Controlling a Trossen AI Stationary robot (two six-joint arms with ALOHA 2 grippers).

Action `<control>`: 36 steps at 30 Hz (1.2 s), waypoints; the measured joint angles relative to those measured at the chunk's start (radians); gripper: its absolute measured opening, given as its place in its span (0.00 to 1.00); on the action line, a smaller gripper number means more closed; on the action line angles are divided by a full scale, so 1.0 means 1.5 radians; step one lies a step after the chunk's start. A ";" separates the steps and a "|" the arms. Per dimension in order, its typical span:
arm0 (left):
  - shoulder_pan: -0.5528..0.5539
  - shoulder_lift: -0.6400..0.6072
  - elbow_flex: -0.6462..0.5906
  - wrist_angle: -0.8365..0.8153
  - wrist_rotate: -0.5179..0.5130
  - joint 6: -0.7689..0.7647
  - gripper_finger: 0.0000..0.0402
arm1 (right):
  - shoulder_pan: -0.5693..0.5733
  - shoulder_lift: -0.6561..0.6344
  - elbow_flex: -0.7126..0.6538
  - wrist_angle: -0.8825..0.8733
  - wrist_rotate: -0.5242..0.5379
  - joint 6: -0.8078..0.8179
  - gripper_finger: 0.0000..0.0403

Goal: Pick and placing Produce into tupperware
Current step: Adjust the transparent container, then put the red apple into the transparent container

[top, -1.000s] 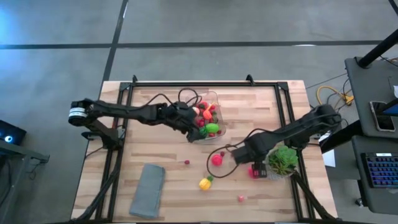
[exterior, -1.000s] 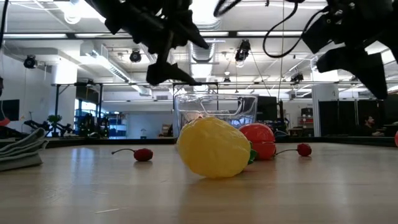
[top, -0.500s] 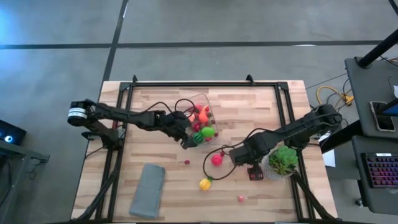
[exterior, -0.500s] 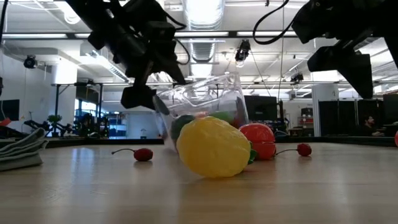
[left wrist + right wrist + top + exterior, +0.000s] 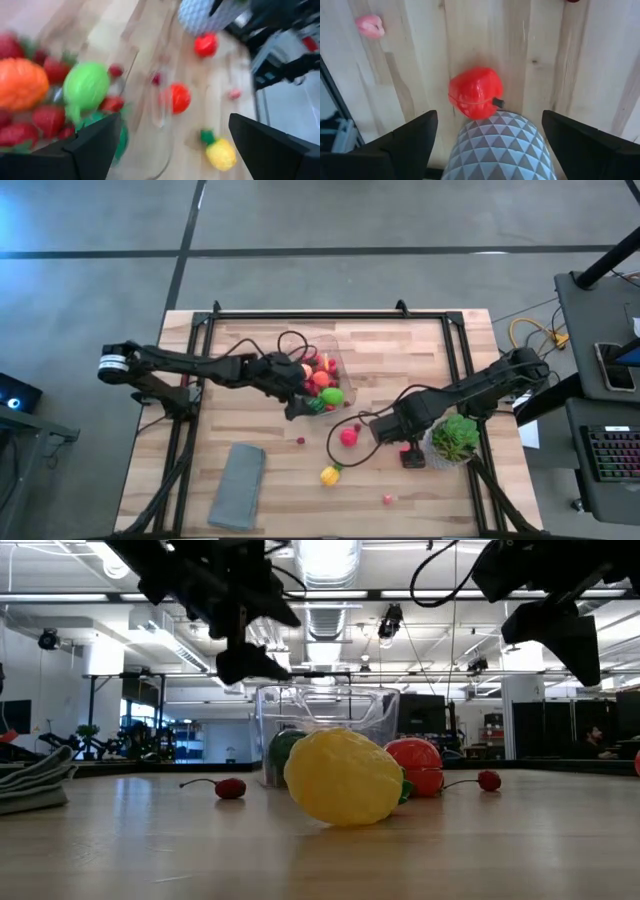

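The clear tupperware (image 5: 322,377) stands flat on the table, holding several red, orange and green toy produce pieces (image 5: 85,85). My left gripper (image 5: 297,408) is open just above the container's near rim (image 5: 262,692), apart from it. My right gripper (image 5: 410,455) is open above a red fruit (image 5: 472,95) that lies against the white patterned pot (image 5: 495,145). A red fruit (image 5: 348,437), a yellow fruit (image 5: 329,474), a small pink piece (image 5: 387,499) and two cherries (image 5: 300,441) lie loose on the wood.
A bushy green plant (image 5: 455,435) in its pot stands beside my right gripper. A folded grey cloth (image 5: 237,485) lies at the near left. A black frame (image 5: 330,313) runs around the tabletop. Bare wood lies between the cloth and the yellow fruit.
My left gripper has moved toward the table's left and near edges, dragging the tupperware with it. The container tipped up on one side half a second ago and now stands flat again, with the gripper above its rim.
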 joint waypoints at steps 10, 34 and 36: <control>-0.016 -0.079 0.000 0.016 0.002 0.078 0.88 | 0.034 0.005 0.004 0.005 -0.032 0.016 0.84; -0.096 -0.368 -0.137 -0.019 -0.123 0.084 0.88 | 0.079 0.129 -0.032 0.046 0.033 -0.019 0.82; -0.096 -0.377 -0.147 -0.022 -0.125 0.083 0.88 | 0.081 0.130 -0.032 0.053 0.033 -0.016 0.82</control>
